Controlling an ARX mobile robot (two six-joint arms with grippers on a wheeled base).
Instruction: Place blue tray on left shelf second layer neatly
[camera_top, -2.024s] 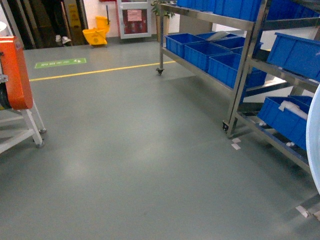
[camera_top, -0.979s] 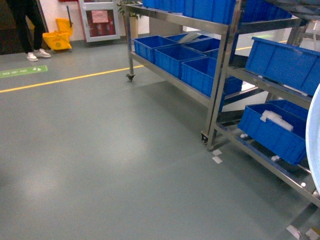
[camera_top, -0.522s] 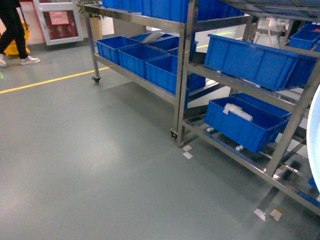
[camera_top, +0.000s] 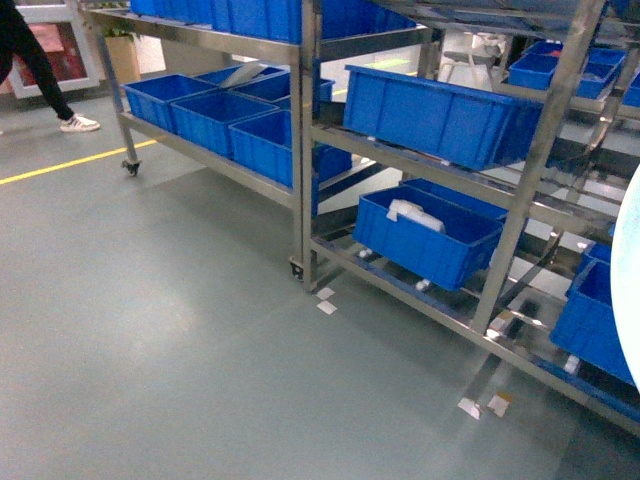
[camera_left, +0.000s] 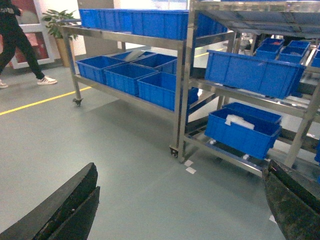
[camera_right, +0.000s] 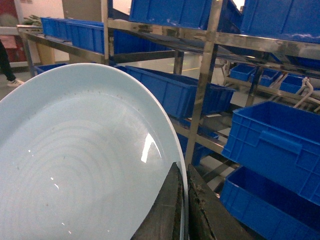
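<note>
A: Head view, item one?
B: Blue tray (camera_top: 630, 290), a pale curved sliver at the right edge, most of it cut off by the frame. No gripper shows in this view.
A: Item two?
B: Steel shelves. The nearer rack's second layer (camera_top: 420, 160) bears a long dark-blue crate (camera_top: 440, 112). Below it, a lower crate (camera_top: 430, 238) holds something white (camera_top: 415, 213). A further rack to the left carries a row of crates (camera_top: 215, 120) on its low tier.
A: Floor?
B: Grey-green floor (camera_top: 150, 330), a yellow line (camera_top: 70, 160), bits of white tape (camera_top: 325, 300) by the rack's foot. A person's leg and white shoe (camera_top: 75, 123) at the upper left.
A: Left wrist view?
B: Left gripper (camera_left: 180, 210): one black finger (camera_left: 65, 210) at the lower left, the other at the lower right corner, spread wide with nothing between them. Beyond, the same racks; the second layer (camera_left: 250, 97) with its long crate (camera_left: 252, 72), the lower crate (camera_left: 245, 131) under it. A potted plant (camera_left: 60, 20) and the walking person (camera_left: 15, 40) at the far left.
A: Right wrist view?
B: Right gripper (camera_right: 182, 205): its two dark fingers (camera_right: 165, 210) pinch the tray's rim, one on each face. The tray (camera_right: 75, 165) fills the left of the picture, glossy, with faint rings on its inner face. It is held up in the air, apart from the rack. Behind it, steel posts (camera_right: 202, 85) and more dark-blue crates (camera_right: 275, 145).
</note>
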